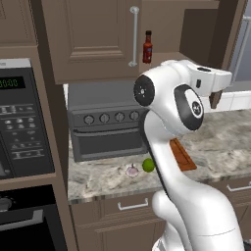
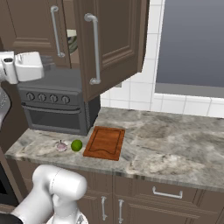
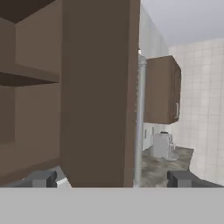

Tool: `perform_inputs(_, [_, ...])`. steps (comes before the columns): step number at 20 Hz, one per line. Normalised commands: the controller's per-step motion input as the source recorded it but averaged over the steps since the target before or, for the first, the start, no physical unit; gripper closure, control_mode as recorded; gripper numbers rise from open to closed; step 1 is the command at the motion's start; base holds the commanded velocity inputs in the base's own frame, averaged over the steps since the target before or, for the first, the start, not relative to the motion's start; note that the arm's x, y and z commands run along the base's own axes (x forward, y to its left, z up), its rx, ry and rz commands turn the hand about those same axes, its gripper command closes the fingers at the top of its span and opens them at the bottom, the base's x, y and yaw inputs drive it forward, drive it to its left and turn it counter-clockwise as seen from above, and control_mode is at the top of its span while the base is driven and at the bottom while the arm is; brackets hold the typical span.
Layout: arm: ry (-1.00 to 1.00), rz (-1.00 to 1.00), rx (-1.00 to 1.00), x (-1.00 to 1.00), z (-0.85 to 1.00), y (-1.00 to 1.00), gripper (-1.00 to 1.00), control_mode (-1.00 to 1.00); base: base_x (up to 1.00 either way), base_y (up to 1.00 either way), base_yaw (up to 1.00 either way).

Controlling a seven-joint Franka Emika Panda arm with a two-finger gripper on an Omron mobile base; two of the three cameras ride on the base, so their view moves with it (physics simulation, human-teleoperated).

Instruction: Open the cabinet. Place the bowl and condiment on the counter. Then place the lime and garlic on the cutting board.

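Right base view showed you the cabinet [image 2: 111,43] door swung open; bowl [image 2: 72,40] and condiment [image 1: 147,47] sat inside, pincer [image 3: 111,179] spread wide.

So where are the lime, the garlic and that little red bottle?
lime [image 2: 76,145], right base view, middle of the fruit.
garlic [image 2: 61,146], right base view, the bulb's body.
condiment [image 1: 147,50], left base view, red body below the black cap.

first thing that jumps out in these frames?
The brown wooden wall cabinet's right door stands swung open over the speckled grey-beige stone counter, with the slim dark-red sauce bottle visible inside. Below, a bright green lime and whitish-pink garlic bulb sit side by side just left of the reddish-brown wooden cutting board.
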Motion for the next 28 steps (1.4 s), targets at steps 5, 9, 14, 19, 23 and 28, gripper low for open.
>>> perform_inputs(5, [0.02, -0.14, 0.00, 0.41, 0.00, 0.00, -1.00, -1.00, 0.00, 0.00, 0.00])
perform_inputs(9, [0.00, -0.07, 0.00, 0.34, -0.03, -0.09, -1.00, -1.00, 0.00, 0.00, 0.00])
perform_inputs(14, [0.00, -0.01, 0.00, 0.18, -0.01, -0.30, -1.00, -1.00, 0.00, 0.00, 0.00])
perform_inputs(19, [0.01, 0.00, 0.00, 0.09, -0.01, -0.42, -1.00, -1.00, 0.00, 0.00, 0.00])
perform_inputs(23, [0.02, 0.00, 0.00, 0.14, -0.04, -0.33, -1.00, -1.00, 0.00, 0.00, 0.00])
perform_inputs(28, [0.01, 0.00, 0.00, 0.01, -0.02, -0.51, -1.00, -1.00, 0.00, 0.00, 0.00])
